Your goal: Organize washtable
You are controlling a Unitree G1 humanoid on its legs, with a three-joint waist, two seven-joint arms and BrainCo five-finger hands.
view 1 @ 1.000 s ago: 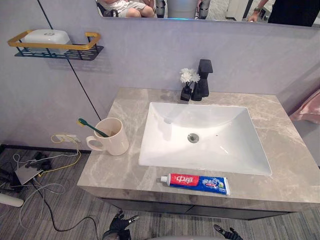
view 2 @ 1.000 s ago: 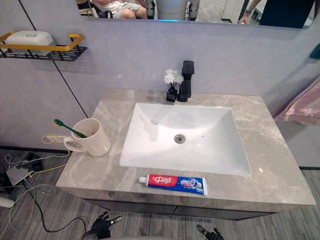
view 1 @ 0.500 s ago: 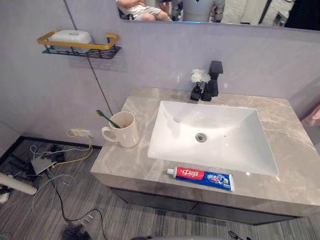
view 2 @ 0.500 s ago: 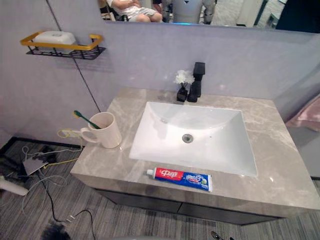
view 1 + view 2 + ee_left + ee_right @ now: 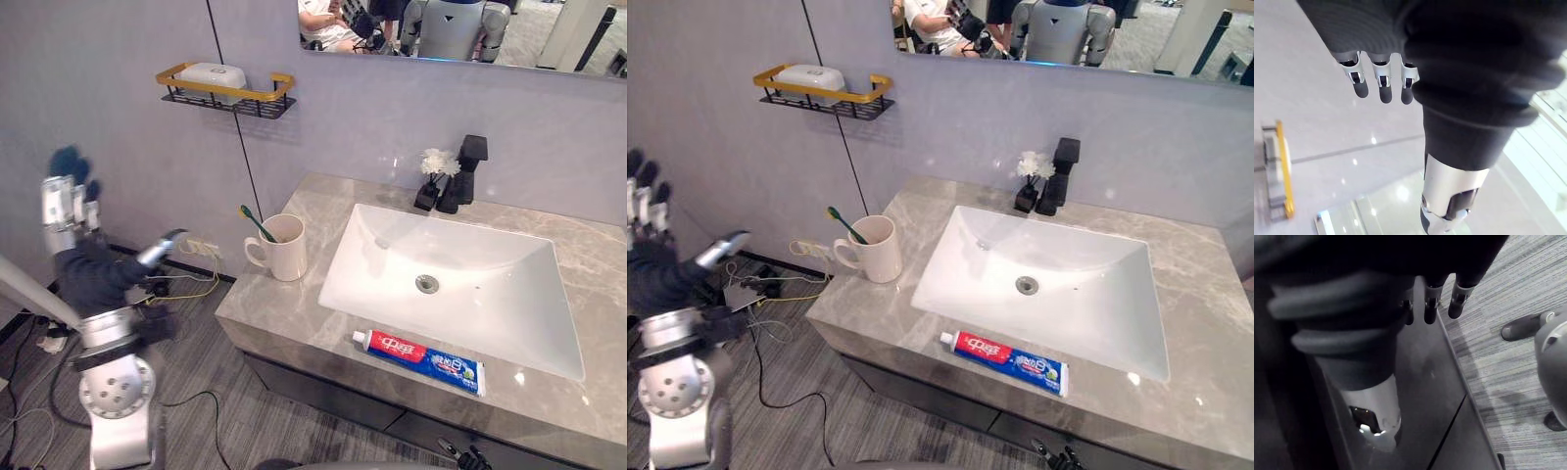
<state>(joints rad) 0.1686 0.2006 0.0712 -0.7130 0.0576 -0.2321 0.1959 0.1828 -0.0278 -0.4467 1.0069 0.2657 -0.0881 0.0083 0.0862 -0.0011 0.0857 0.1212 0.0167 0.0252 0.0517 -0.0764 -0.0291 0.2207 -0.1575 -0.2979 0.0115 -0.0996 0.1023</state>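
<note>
On your washtable [image 5: 588, 411], the toothpaste [image 5: 418, 358] lies flat along the front edge, at 6 o'clock from the sink [image 5: 460, 294]. The mug [image 5: 286, 250] stands upright at 9 o'clock, just beside the sink, with a green toothbrush [image 5: 253, 219] leaning out of it. A black faucet [image 5: 462, 171] and a small vase [image 5: 429, 186] of white flowers stand together at 12 o'clock. A wall shelf [image 5: 227, 93] at 10 o'clock holds a white box [image 5: 211, 75]. Your left hand [image 5: 83, 269] is held up well left of the washtable, fingers straight and spread, holding nothing. Your right hand [image 5: 1458, 297] is low by the dark cabinet [image 5: 1440, 382], fingers relaxed and empty.
</note>
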